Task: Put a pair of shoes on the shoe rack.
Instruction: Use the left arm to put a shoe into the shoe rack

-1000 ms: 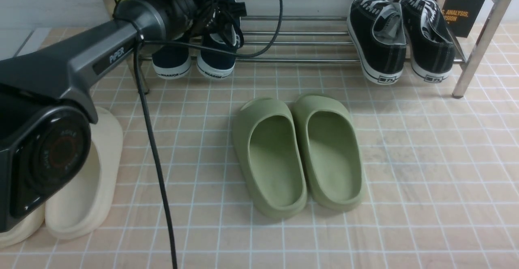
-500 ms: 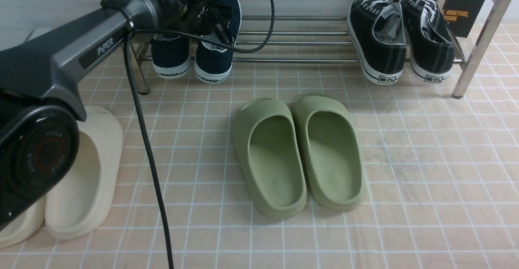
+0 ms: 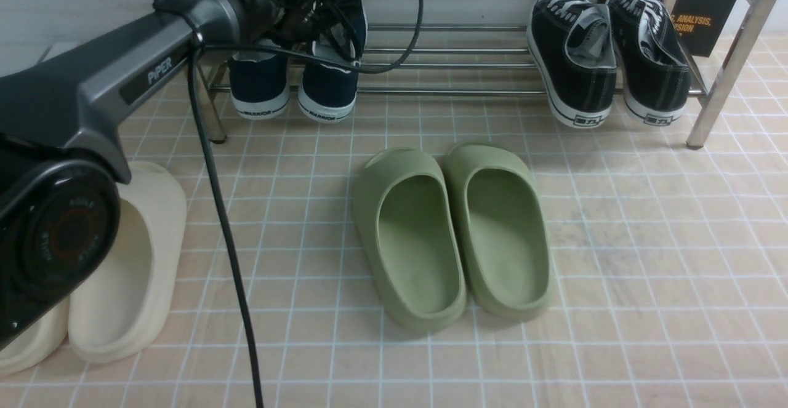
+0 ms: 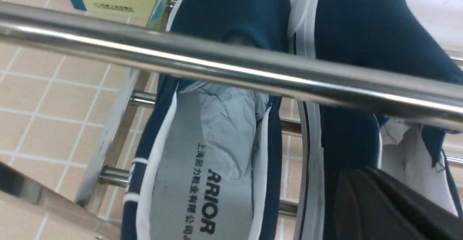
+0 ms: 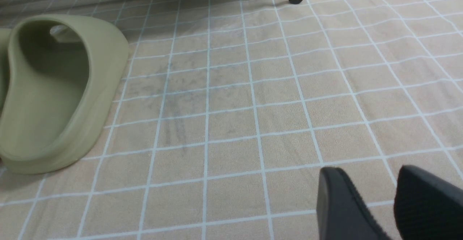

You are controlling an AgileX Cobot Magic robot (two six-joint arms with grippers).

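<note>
Left wrist view: left tool [image 4: 365, 178], clenched, nothing evident between its tips, beside the nearer navy WARRIOR sneaker [image 4: 349, 142]. Both sneakers rest on the chrome shoe rack's [image 3: 455, 92] lower shelf. Withdrawal could skew that sneaker if a fingertip snags its collar; a low lift could strike the upper bar [image 4: 231, 66]. Right tool [image 5: 369, 171], spread. Beyond: pale tiled floor [image 3: 615, 334], whitish wall [image 3: 74, 8].
</note>
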